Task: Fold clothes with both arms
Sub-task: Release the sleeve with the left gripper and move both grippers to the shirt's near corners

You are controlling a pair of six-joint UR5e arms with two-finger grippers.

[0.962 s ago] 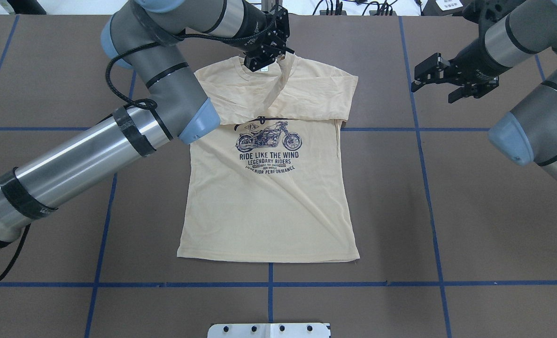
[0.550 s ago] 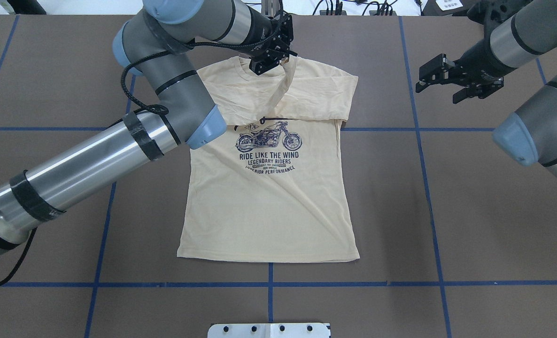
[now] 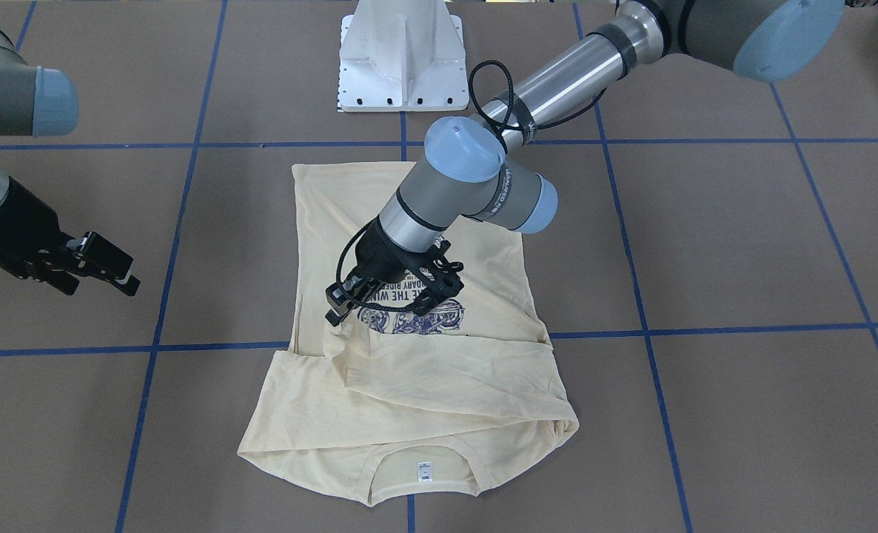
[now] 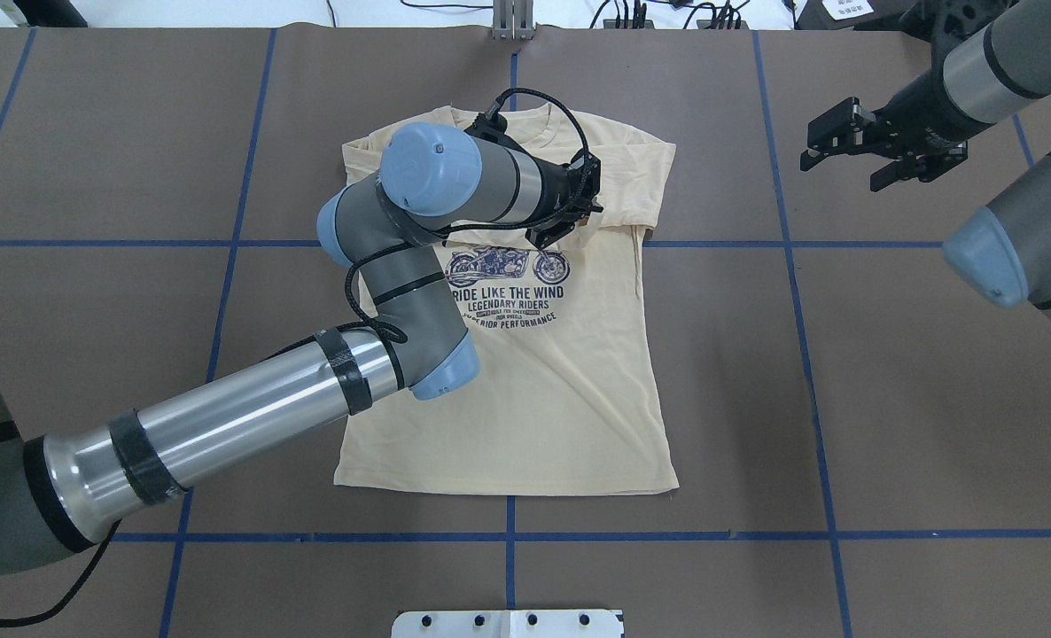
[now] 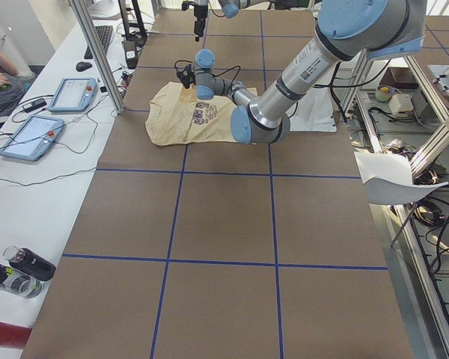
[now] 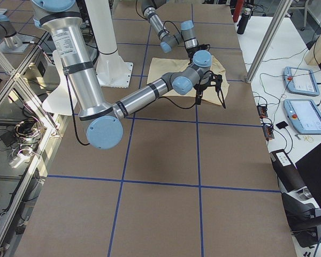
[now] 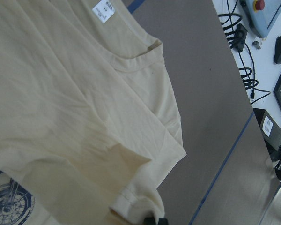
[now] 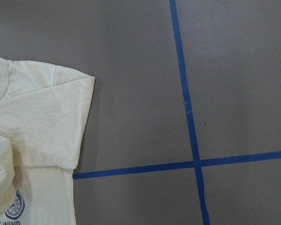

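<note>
Pale cream-yellow short-sleeved T-shirt (image 4: 525, 399) lies print-up mid-way along the brown, blue-taped table (image 4: 889, 399). The black left gripper (image 3: 335, 314) pinches its sleeve cuff (image 7: 131, 206); the right gripper (image 4: 840, 173) hangs agape, empty, well aside.

Left tool (image 4: 550, 232) over T-shirt (image 4: 525, 399), right tool (image 4: 840, 173) aside
</note>
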